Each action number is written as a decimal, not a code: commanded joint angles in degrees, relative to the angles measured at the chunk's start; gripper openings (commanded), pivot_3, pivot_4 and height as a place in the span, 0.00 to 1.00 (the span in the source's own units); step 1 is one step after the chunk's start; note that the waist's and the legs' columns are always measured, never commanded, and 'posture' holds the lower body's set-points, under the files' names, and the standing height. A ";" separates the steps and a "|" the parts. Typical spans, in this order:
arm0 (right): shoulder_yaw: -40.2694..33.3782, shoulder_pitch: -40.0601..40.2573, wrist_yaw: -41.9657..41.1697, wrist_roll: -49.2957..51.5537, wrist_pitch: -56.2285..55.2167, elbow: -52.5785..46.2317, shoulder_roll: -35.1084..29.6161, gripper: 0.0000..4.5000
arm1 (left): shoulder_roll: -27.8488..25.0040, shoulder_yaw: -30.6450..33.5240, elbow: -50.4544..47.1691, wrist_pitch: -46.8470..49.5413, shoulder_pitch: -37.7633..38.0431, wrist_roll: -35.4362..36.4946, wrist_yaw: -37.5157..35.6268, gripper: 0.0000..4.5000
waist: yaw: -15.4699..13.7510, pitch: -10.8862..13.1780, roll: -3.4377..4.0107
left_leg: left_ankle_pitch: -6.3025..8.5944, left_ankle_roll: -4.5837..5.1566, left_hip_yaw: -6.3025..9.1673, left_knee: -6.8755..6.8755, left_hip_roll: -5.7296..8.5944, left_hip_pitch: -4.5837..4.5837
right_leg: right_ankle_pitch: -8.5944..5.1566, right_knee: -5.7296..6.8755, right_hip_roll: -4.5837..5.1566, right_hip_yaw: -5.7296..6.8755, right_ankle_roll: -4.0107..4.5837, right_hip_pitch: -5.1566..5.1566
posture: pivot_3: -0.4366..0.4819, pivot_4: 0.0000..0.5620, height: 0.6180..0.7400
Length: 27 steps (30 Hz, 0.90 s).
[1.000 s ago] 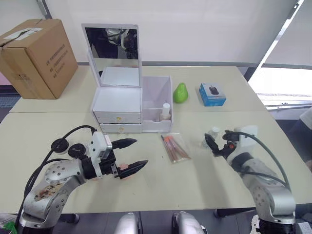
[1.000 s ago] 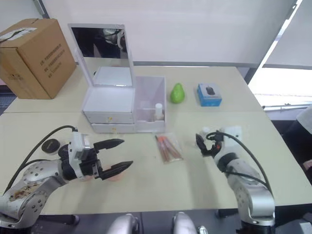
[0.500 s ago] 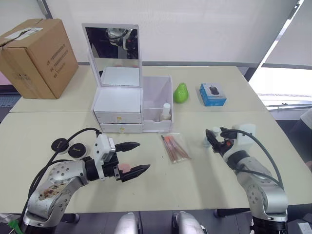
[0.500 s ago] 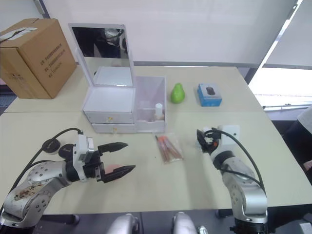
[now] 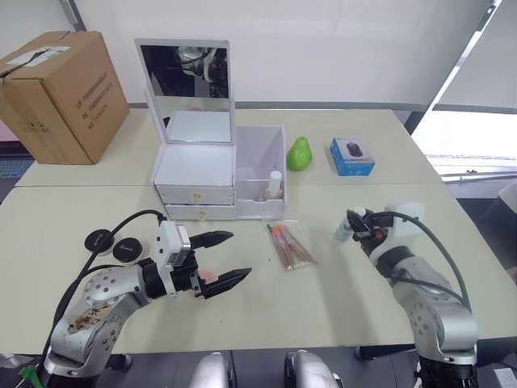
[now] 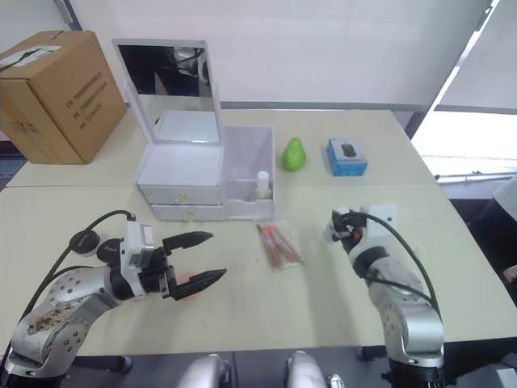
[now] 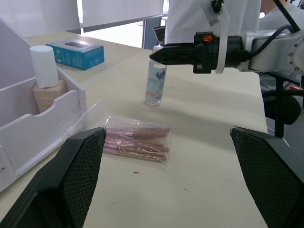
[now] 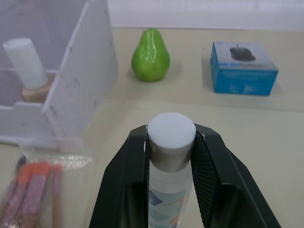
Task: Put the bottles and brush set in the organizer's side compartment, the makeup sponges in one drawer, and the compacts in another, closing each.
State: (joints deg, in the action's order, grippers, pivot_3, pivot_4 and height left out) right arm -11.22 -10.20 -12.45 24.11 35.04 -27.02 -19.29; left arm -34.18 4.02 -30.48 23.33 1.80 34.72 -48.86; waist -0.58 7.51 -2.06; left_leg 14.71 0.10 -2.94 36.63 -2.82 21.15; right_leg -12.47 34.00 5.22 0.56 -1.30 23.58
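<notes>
Clear bottle (image 8: 171, 164) stands upright on the counter (image 5: 339, 299), neck pinched between right tool (image 8: 172, 142) fingers; organizer's side compartment (image 5: 262, 174) lies well off toward robot's left and farther out; left tool (image 5: 226, 257) spread, idle, nearer brush set (image 5: 291, 245).

Organizer (image 5: 220, 174) mid-table, brush set (image 5: 291, 246) before it, compacts (image 5: 113, 245) left, perhaps two

White organizer (image 5: 220, 174), clear bottle (image 8: 169, 186) with white cap and teal-patterned label, orange-pink brush set (image 5: 291, 246) in clear bag, green pear (image 5: 300, 153), blue box (image 5: 351, 156), black compacts (image 5: 113, 245), probably pink sponge (image 5: 203, 277)
</notes>
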 commanded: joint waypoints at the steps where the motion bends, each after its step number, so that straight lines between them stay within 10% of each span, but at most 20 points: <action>1: -2.13 -9.52 -1.28 7.76 5.06 -4.65 -1.54 0.20 | 1.86 0.51 -0.98 -2.10 -0.61 -1.23 3.06 1.00 | 0.01 0.01 0.03 | 0.00 0.00 0.02 0.00 -0.01 -0.01 | 0.00 0.02 -0.03 0.00 0.00 -0.01 | 0.48 0.27 1.00; 13: 14.32 -36.04 -3.78 4.20 8.08 12.06 3.28 0.20 | 11.87 -1.18 -3.38 -7.58 -1.08 -9.89 17.00 1.00 | 0.07 -0.02 -0.02 | -0.01 0.02 0.27 0.07 0.01 -0.03 | 0.04 -0.01 -0.12 0.07 0.08 -0.21 | 0.48 0.27 1.00; 27: 24.31 -39.52 -8.37 -8.51 -1.21 29.00 9.99 0.20 | 11.83 -0.23 -11.43 -3.68 1.36 -11.52 24.01 1.00 | 0.49 -0.02 -0.02 | -0.03 0.05 0.34 0.17 -0.01 -0.02 | 0.18 0.02 -0.15 0.13 0.27 -0.23 | 0.48 0.27 1.00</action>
State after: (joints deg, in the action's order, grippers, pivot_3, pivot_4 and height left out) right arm 13.16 -49.05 -20.49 16.87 36.70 1.74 -9.76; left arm -22.05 2.46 -38.43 19.03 3.41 22.48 -25.96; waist -0.09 7.49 -2.08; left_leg 14.68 0.15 -2.58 36.80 -2.83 21.13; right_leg -12.28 34.03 5.05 0.69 -1.02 23.34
